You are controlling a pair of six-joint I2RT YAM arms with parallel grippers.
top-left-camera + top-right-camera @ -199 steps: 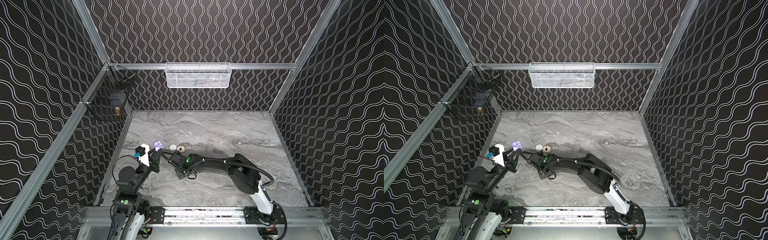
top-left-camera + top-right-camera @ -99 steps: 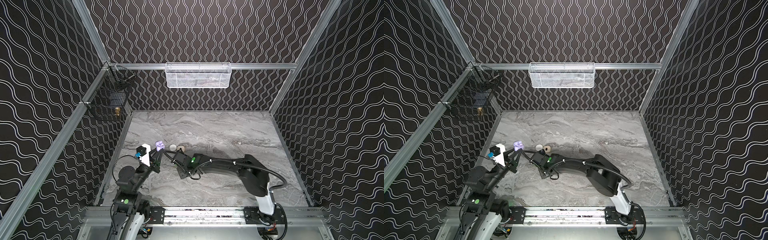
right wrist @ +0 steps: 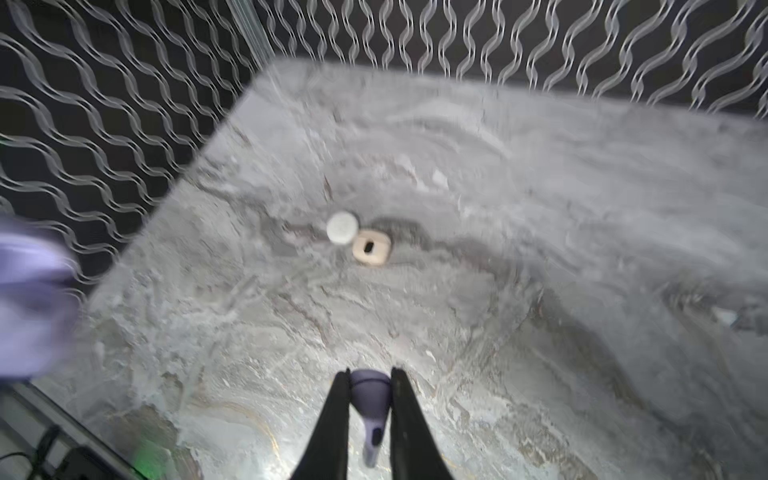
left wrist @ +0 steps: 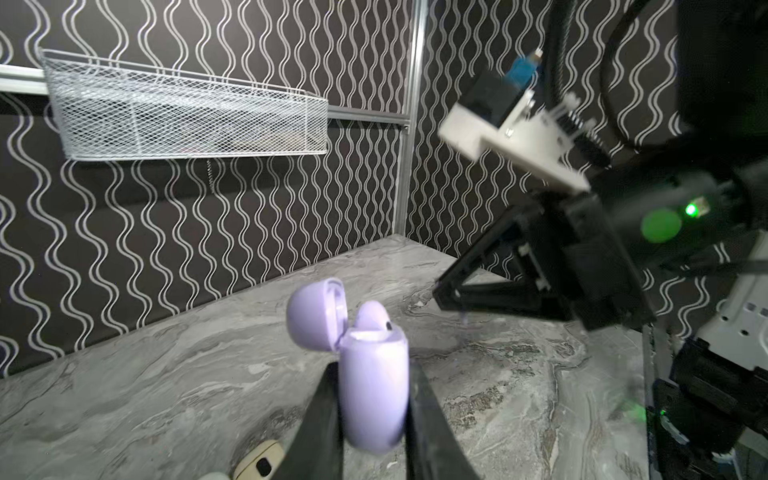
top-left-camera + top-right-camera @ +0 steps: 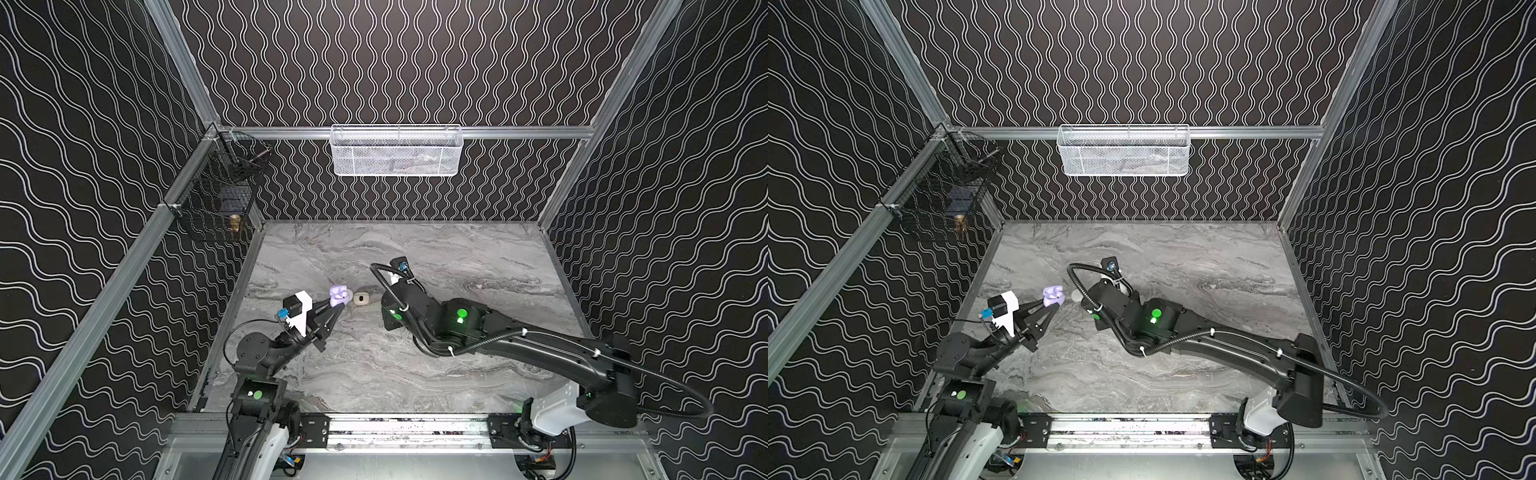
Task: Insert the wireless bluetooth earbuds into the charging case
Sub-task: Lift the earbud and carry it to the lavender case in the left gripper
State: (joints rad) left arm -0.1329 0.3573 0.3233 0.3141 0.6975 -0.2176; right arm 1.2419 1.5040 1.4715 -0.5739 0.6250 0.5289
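One earbud (image 4: 371, 315) in lavender case (image 4: 372, 399), second earbud (image 3: 370, 400) in right end effector (image 3: 369, 371)

In the right wrist view the lavender charging case (image 3: 29, 299) is a smeared blur cut off at the edge; the cream case (image 4: 259, 461) near it is cropped in the left wrist view.

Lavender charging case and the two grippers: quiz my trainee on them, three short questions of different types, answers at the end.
1. True or false: the lid of the lavender charging case is shut.
2. What does the right gripper hold? A nothing; B a lavender earbud; C a cable.
3. Fill in: the case is gripped by the ___ gripper.
Key: 1 false, the lid stands open. 2 B. 3 left, meaning the left gripper.
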